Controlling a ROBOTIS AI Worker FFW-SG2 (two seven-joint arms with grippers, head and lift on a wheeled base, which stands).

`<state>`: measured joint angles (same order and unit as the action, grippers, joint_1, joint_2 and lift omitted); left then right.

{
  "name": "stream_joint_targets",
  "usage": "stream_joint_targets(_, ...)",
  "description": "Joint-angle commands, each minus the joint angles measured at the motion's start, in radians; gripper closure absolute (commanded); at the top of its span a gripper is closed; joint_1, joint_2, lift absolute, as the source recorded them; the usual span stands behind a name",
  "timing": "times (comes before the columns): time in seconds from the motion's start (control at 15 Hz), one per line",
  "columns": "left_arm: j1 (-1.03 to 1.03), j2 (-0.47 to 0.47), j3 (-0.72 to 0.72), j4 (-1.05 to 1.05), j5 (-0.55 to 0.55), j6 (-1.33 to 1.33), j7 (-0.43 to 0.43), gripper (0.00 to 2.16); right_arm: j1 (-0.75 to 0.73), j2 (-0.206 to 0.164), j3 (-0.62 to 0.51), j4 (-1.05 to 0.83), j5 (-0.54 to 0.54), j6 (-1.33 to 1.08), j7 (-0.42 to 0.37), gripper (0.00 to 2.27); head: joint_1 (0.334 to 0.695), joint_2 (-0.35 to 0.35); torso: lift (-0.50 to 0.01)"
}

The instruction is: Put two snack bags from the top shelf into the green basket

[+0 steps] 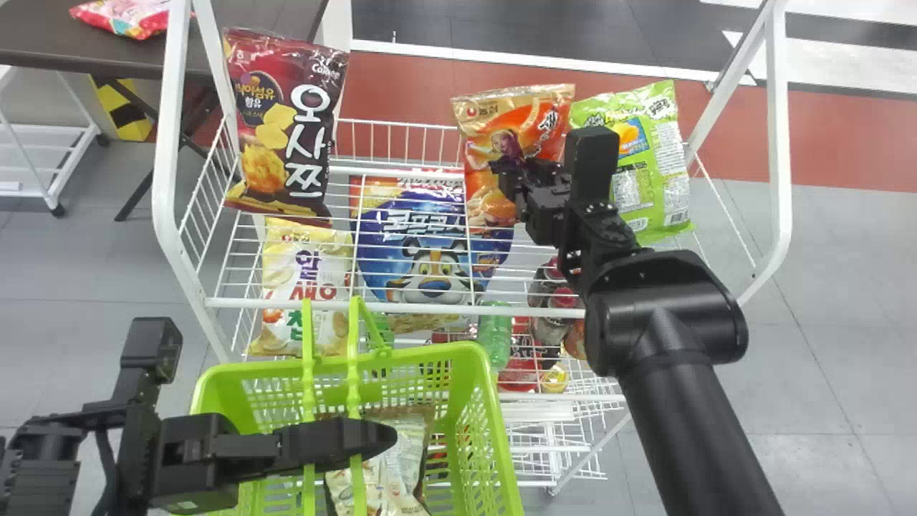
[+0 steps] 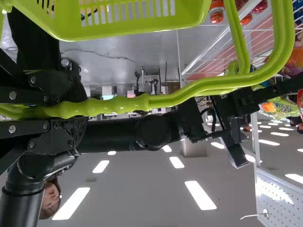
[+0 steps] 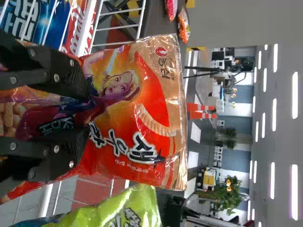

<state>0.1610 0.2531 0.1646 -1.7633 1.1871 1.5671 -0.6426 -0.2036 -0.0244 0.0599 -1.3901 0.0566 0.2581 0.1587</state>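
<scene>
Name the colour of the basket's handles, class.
The basket's handles are lime green, like the basket itself; the left wrist view shows them best.

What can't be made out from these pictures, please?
- How many bags the green basket holds: in the head view, its handles and the left end effector block parts.
- Whether the right end effector grips the orange bag: in the right wrist view, it covers any contact.
- The green bag's full front: the right arm hides part in the head view; an edge cuts it in the right wrist view.
</scene>
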Motion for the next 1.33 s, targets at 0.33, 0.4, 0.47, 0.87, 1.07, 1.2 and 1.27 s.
stream_joint_targets(0.33, 0.000, 0.002, 0.001, 0.007, 0.000, 0.004, -0.003, 2.14, 0.213, -0.008, -0.014, -0.322, -0.011, 0.045, 0.024, 2.25, 0.695, -0.139, 0.000)
stream_joint_targets(0.4, 0.000, 0.002, 0.003, 0.007, 0.000, 0.004, -0.005, 2.14, 0.250, -0.008, -0.012, -0.391, -0.014, 0.076, 0.027, 2.25, 0.695, -0.141, 0.000)
stream_joint_targets(0.47, 0.002, 0.002, 0.003, 0.007, 0.000, 0.004, -0.005, 2.14, 0.282, -0.008, -0.011, -0.457, -0.020, 0.122, 0.036, 2.25, 0.695, -0.141, 0.000)
stream_joint_targets(0.87, 0.005, 0.002, 0.007, 0.010, 0.002, 0.004, -0.006, 2.14, 0.440, -0.011, 0.006, -0.800, -0.072, 0.536, 0.076, 2.25, 0.695, -0.130, 0.000)
stream_joint_targets(1.07, 0.009, 0.002, 0.012, 0.010, 0.002, 0.004, -0.009, 2.14, 0.507, -0.026, 0.021, -0.960, -0.118, 0.754, 0.087, 2.25, 0.695, -0.112, 0.000)
stream_joint_targets(1.2, 0.017, 0.000, 0.019, 0.012, 0.002, 0.004, -0.012, 2.14, 0.526, -0.045, 0.038, -1.060, -0.121, 0.953, 0.097, 2.25, 0.695, -0.101, 0.000)
stream_joint_targets(1.27, 0.023, -0.002, 0.026, 0.010, 0.003, 0.004, -0.014, 2.14, 0.530, -0.054, 0.052, -1.087, -0.126, 1.048, 0.105, 2.25, 0.695, -0.091, 0.000)
